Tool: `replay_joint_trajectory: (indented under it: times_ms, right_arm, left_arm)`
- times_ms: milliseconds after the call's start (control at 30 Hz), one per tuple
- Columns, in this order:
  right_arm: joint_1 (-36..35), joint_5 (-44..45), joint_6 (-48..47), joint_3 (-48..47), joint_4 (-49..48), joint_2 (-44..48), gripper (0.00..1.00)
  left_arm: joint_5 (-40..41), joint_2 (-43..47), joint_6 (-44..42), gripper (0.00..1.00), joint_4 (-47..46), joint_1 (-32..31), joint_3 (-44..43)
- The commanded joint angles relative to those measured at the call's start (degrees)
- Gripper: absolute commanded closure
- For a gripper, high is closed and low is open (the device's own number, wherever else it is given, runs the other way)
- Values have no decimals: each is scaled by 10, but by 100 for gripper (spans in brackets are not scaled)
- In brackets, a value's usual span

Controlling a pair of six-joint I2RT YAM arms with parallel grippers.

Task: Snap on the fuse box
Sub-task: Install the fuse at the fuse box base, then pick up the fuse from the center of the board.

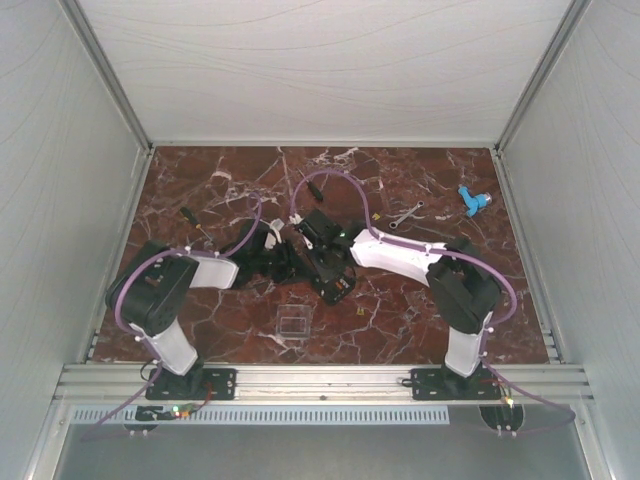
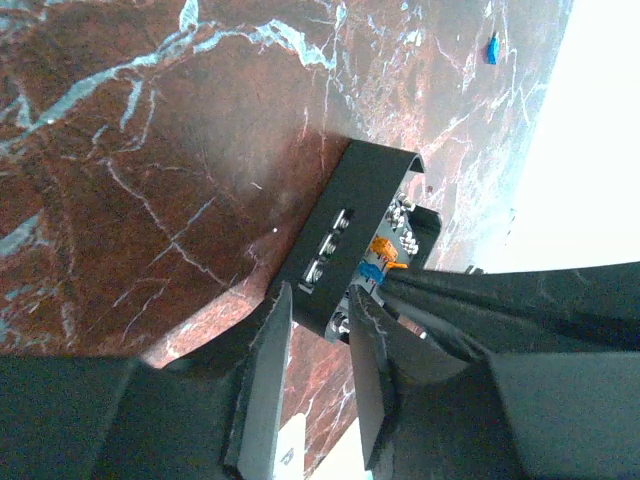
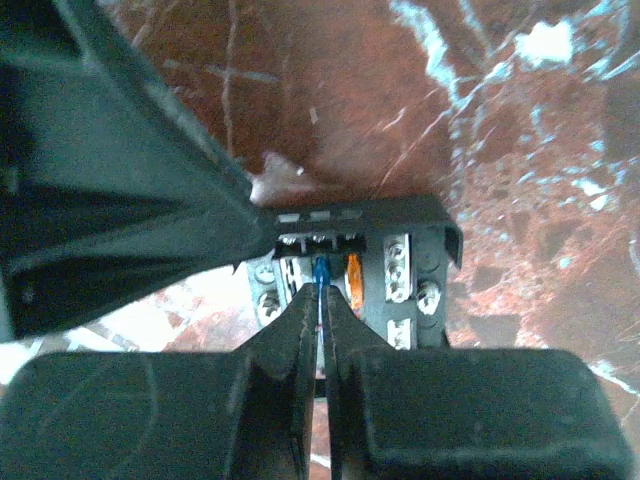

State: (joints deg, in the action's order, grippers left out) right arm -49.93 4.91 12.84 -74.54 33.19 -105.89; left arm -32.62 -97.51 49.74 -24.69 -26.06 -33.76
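The fuse box [image 2: 352, 222] is a small black box standing tilted on the marble. Its open face shows metal terminals, a blue fuse [image 2: 370, 270] and an orange fuse [image 2: 385, 250]. My left gripper [image 2: 318, 300] is opening at the box's near wall, one finger on each side. My right gripper [image 3: 321, 292] is shut on the blue fuse [image 3: 320, 270], which sits at a slot beside the orange fuse [image 3: 352, 280] in the fuse box [image 3: 420, 240]. In the top view the left gripper [image 1: 275, 258] and right gripper [image 1: 312, 245] meet mid-table and partly hide the box.
A clear square lid [image 1: 292, 323] lies on the marble near the front, between the arm bases. A screwdriver [image 1: 195, 222] lies at the left and another [image 1: 313, 187] at the back. A wrench [image 1: 405, 213] and a blue part [image 1: 473, 200] lie at the back right.
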Motion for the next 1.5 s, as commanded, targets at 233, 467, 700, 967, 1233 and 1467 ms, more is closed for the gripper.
replay_joint_trajectory:
  times_ms: [233,467,700,967,1233,1467]
  right_arm:
    - [88,-8,23,65,3,168,71]
    - [237,12,44,175,-35,245,55]
    - [339,49,71,220,-80,246,50]
    - [360,40,62,211,-124,180,51]
    - [318,96,78,180,-116,118,56]
    - [298,156,109,167,-114,78,52]
  left_arm:
    - [74,147,-42,46,108,-3,-10]
    - [103,243,-82,19,199,17,-6]
    - [110,306,-99,1,228,59,21]
    - [122,313,-113,0,236,71,21]
    - [122,318,-110,0,229,71,31]
    - [114,311,-107,1,223,72,32]
